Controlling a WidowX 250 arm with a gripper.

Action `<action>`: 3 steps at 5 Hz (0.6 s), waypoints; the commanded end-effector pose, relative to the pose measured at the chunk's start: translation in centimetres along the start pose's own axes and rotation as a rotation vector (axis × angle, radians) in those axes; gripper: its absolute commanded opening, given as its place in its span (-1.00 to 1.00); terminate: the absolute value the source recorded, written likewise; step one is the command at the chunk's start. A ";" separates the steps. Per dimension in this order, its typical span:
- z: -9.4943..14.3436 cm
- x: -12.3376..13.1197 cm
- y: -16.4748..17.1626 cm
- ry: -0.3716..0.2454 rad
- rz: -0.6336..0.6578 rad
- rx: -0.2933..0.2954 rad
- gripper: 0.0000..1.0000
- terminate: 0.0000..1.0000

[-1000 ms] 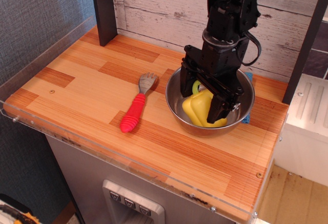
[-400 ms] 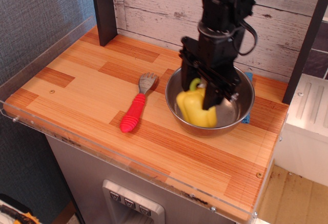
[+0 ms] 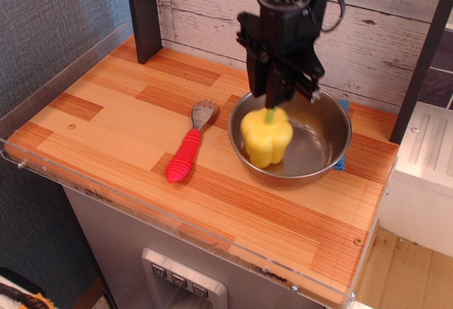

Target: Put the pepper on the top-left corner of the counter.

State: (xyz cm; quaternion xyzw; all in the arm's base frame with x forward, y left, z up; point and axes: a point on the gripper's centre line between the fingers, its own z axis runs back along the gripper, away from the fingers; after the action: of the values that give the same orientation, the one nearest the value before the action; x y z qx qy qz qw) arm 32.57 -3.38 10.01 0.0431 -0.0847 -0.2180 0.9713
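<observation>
One view only, observation.image; we take steel bowl (image 3: 322, 143) as landmark. We see black gripper (image 3: 272, 100) above bowl's left half, jaws closed on green stem of pepper (image 3: 266, 136). Yellow pepper hangs upright under gripper, inside bowl's left part; whether its base touches bowl, we cannot tell. Red-handled fork (image 3: 187, 144) lies on counter (image 3: 113, 111) left of bowl, just beside it, apart. Blue item (image 3: 341, 160) peeks from behind bowl's right side. Counter's top-left corner well left of bowl, by dark post (image 3: 144, 13)
</observation>
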 end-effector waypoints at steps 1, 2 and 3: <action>2.3 0.3 1.7 -0.067 0.031 0.018 -1.00 -1.00; 1.9 0.1 1.1 -0.062 0.028 -0.018 1.00 -1.00; 1.6 -0.1 0.4 -0.065 0.016 -0.044 1.00 -1.00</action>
State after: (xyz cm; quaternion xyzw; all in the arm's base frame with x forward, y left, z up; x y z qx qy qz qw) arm 32.47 -3.15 10.03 0.0101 -0.0844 -0.2131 0.9733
